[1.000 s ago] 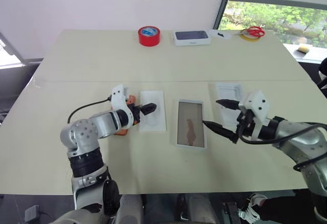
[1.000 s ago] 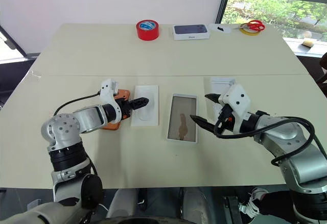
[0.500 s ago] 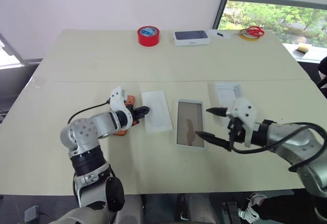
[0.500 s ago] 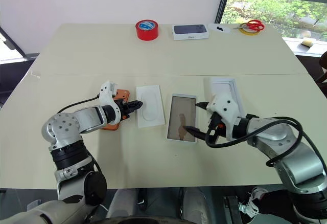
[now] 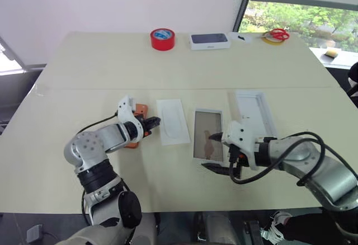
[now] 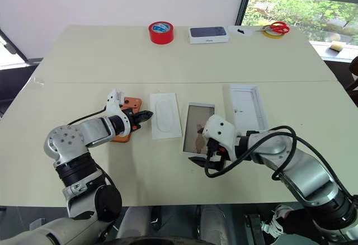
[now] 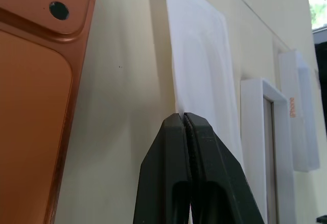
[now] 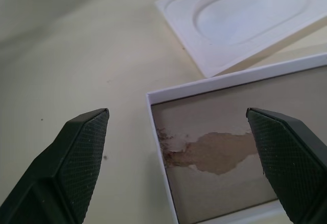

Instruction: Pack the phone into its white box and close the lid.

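Item 1, left gripper [image 5: 154, 121]: I read its 2 black fingers as pressed together, pinching the left long edge of the flat white insert [image 5: 172, 121]; the left wrist view shows that thin white edge caught at the tips.

Item 2, right gripper [image 5: 220, 152]: jaws spread wide and holding nothing, hovering at the near end of the white box [image 5: 208, 135], one finger on each side of its near corner in the right wrist view.

Item 3, the phone [image 5: 137, 126]: orange, lying back up on the table [image 5: 84, 66] just beside the left gripper, partly hidden by that arm; not yet in the box.

Item 4, the lid [image 5: 254, 112]: hollow side up, just beyond the right arm, apart from the box.

Step in hand, as I judge it: clearing or shifting the insert, before the phone is picked up.

Next move calls for: letting go of the insert somewhere clear of the box, then a grasp across the phone's long edges.

Edges and room: insert and box lie side by side with a narrow gap; the phone sits close to the insert's other side. Bare table lies nearer me and toward the left edge. The red tape roll [image 5: 163, 38] and closed white box [image 5: 210, 41] stand well apart at the far side.
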